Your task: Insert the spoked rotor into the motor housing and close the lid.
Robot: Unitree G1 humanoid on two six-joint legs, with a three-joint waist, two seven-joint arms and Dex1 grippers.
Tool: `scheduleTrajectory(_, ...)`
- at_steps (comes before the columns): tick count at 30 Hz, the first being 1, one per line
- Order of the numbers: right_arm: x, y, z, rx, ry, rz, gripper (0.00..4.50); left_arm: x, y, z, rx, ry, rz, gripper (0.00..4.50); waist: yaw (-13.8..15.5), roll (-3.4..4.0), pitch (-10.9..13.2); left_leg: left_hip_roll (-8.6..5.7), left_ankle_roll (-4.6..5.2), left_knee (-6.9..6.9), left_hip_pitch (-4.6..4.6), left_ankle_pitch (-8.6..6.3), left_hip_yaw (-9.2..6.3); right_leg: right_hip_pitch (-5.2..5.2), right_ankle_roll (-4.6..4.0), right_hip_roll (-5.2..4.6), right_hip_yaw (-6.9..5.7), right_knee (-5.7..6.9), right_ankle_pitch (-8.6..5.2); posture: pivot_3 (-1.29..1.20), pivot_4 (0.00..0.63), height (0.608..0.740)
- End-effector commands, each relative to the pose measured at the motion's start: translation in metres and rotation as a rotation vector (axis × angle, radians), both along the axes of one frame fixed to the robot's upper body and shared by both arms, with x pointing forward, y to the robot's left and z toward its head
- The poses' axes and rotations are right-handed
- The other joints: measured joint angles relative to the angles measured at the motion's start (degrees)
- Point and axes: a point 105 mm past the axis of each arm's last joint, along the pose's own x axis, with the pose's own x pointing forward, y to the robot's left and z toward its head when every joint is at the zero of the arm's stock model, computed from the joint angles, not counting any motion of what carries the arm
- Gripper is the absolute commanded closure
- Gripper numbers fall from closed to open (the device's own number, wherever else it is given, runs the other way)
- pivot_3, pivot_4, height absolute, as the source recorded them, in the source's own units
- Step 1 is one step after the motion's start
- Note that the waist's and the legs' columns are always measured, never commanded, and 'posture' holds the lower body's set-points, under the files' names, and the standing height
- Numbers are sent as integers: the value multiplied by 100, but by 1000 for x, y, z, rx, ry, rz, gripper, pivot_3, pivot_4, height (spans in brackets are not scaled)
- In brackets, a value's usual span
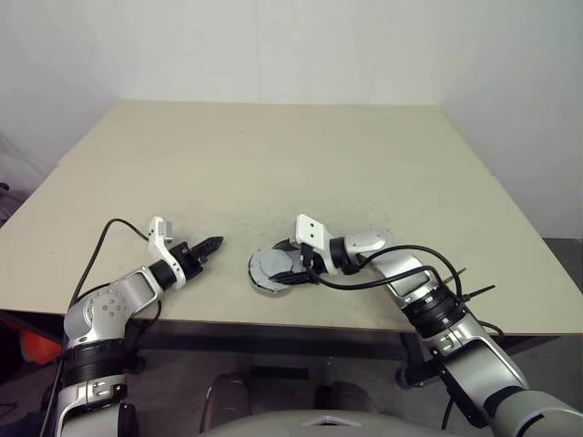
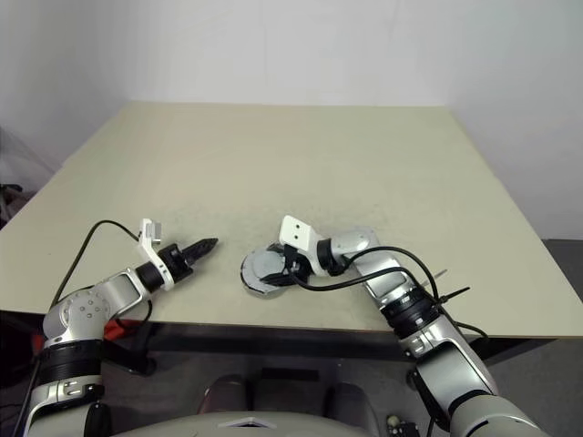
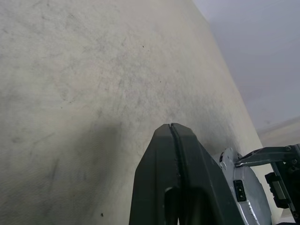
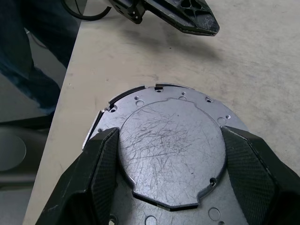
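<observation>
Lid (image 4: pixel 171 157) at the table's (image 1: pixel 273 164) near edge, our right gripper (image 4: pixel 171 161) straddling it

We judge it stiff, scratched metal, slick-faced and fairly heavy, best pinched across its notched rim; the right fingers (image 4: pixel 93 173) stand wide at both sides, contact uncertain, while our left gripper (image 1: pixel 208 246), just left of the lid, is pressed together, empty.

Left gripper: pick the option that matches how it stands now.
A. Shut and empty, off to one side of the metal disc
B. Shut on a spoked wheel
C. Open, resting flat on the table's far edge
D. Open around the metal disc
A. The left gripper has its two black fingers pressed together with nothing between them, apart from the metal disc, which the right gripper straddles.
</observation>
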Motion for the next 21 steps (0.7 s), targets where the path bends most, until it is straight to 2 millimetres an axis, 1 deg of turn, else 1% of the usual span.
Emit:
scheduleTrajectory(1,-3,7,29,108,-33,40,1547,2,3,11,6,-47,7,4492,-1,0,0,0,0,0,-1,0,0,0,0,0,0,0,0,0,0,740)
scheduleTrajectory(7,-4,8,30,106,-38,51,1547,2,3,10,6,-46,7,4492,0,0,0,0,4,-1,-2,-2,0,-1,-1,0,0,-1,1,0,0,740)
scheduleTrajectory(12,-1,8,19,66,-43,40,1547,2,3,10,8,-46,6,4492,-1,0,0,0,3,0,-2,-2,0,-1,-1,0,0,-1,1,0,0,740)
scheduleTrajectory(21,-2,7,12,42,-29,42,1547,2,5,10,14,-44,10,4492,-1,0,0,0,3,0,-2,-2,0,-1,-1,0,0,0,0,0,0,740)
